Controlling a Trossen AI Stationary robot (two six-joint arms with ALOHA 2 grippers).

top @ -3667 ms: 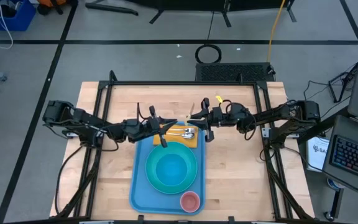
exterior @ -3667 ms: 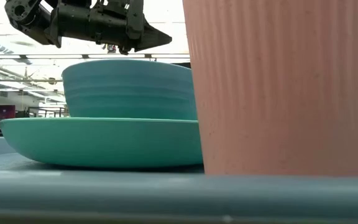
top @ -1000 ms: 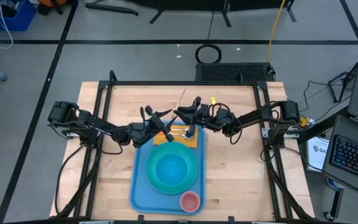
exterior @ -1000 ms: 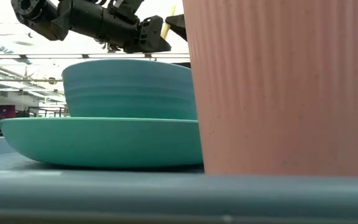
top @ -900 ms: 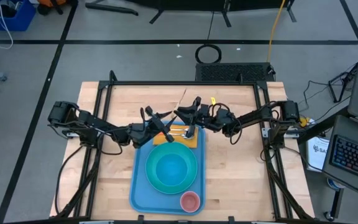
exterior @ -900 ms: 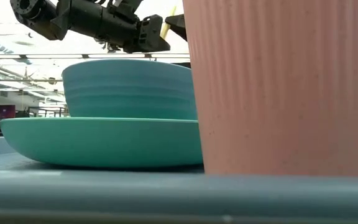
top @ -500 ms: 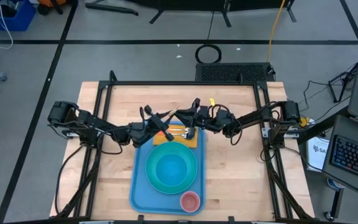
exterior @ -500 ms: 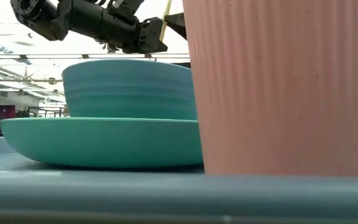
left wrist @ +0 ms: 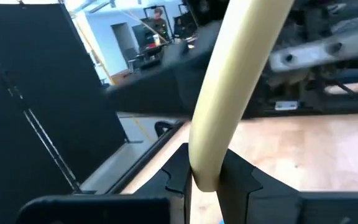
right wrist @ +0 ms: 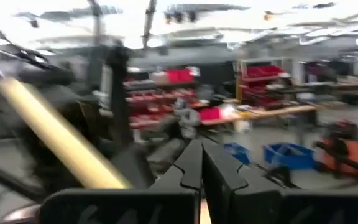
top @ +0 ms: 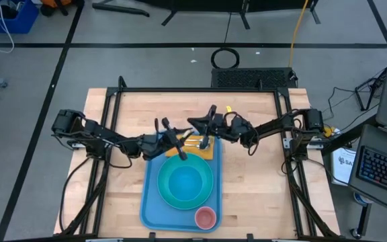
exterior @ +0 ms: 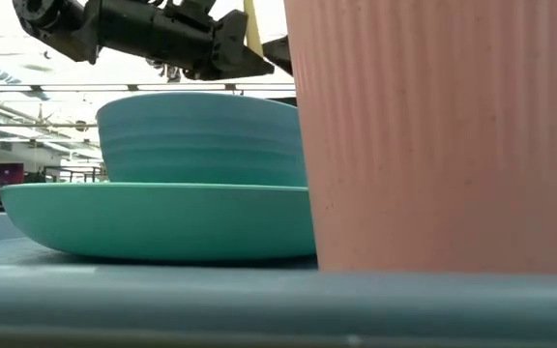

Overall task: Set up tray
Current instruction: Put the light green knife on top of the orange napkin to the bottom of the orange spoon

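Near the front middle of the pale wooden table (top: 254, 175), flat on the boards: a large light-blue rectangular plastic tray (top: 150, 210) with rounded corners and a raised rim. Already loaded with a round turquoise plate (top: 165, 196), a deeper teal bowl (top: 185, 180) nested in its middle and a ribbed pink cup (top: 205, 217) at the near right corner. Probably packed this tightly to leave the far strip free for the cutlery.

Across that far edge, an orange-yellow rectangular napkin (top: 209, 152), partly under both arms. On it, silver cutlery, including a spoon.

Above the napkin, meeting almost tip to tip: the left gripper (top: 175, 140) and the right gripper (top: 203, 131). Pinching a pale cream, smooth round rod (left wrist: 219, 106) between the fingers (left wrist: 178, 177) of the left one, low on its length, with the rest rising steeply upward. Judged to be the handle of a piece of cutlery, gripped near one end so that it can be swung down and laid on the napkin. In the right wrist view, fingers pressed fully together, with the rod off to one side and outside them. Hard to tell whether anything thin is caught there.

Likely step in hand: a handover just completed, with placing not yet done.
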